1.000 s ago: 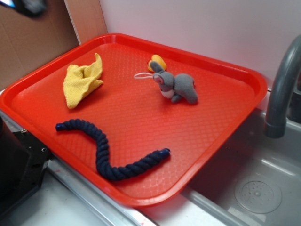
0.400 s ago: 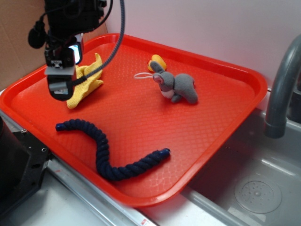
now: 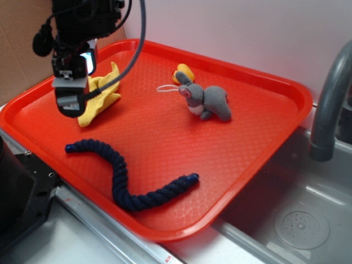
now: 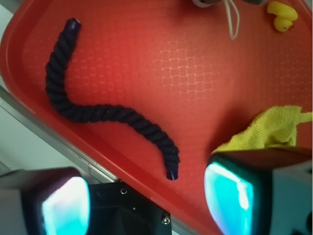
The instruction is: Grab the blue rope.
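The blue rope [image 3: 118, 170] lies limp in a wavy S near the front edge of the red tray [image 3: 165, 135], both capped ends showing. My gripper [image 3: 70, 102] hangs above the tray's left side, over the yellow cloth [image 3: 102, 93], well clear of the rope and behind its left end. In the wrist view the rope [image 4: 112, 115] runs across the tray [image 4: 195, 63], one end lying just ahead of my gripper [image 4: 146, 205]. The two cyan pads [image 4: 229, 198] stand far apart with nothing between them, so the gripper is open.
A grey toy rabbit [image 3: 208, 102] and a small yellow-orange toy [image 3: 183, 71] lie at the tray's back. A grey faucet [image 3: 330, 99] and sink basin [image 3: 297, 220] are to the right. A black block [image 3: 16, 192] sits at the tray's front left edge.
One second ago the arm was barely in view at the top left; it has since come down over the tray's left side. Nothing has moved in the last half second.
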### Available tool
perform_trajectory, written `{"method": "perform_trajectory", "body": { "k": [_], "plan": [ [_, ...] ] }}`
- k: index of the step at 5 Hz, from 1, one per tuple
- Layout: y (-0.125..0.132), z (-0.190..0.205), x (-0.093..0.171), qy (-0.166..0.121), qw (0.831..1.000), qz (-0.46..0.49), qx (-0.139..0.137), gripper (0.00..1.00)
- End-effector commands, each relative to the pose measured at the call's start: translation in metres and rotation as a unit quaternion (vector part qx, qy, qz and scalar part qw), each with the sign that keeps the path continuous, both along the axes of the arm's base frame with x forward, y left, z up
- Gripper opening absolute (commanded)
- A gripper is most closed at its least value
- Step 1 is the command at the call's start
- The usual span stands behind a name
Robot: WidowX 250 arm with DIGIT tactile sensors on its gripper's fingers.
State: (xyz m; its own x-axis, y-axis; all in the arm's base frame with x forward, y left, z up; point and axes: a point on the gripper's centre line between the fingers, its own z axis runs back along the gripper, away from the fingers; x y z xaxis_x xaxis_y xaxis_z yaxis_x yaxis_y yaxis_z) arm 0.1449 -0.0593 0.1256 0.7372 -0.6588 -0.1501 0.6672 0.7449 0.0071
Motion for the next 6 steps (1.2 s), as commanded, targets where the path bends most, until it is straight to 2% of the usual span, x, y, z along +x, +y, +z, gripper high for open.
{"method": "perform_trajectory", "body": {
  "k": [1,2,3,5,6],
  "plan": [
    [0.002,-0.041,-0.012,-0.046,0.975,-0.217,0.018,1.00],
    [-0.003,-0.054,-0.012,-0.030,0.952,-0.303,0.012,1.00],
    [-0.007,-0.063,-0.011,-0.036,0.940,-0.338,-0.020,1.00],
    [-0.007,-0.112,-0.012,-0.008,0.929,-0.367,-0.042,1.00],
    [-0.008,-0.130,-0.002,0.016,0.927,-0.371,-0.047,1.00]
  ]
}}
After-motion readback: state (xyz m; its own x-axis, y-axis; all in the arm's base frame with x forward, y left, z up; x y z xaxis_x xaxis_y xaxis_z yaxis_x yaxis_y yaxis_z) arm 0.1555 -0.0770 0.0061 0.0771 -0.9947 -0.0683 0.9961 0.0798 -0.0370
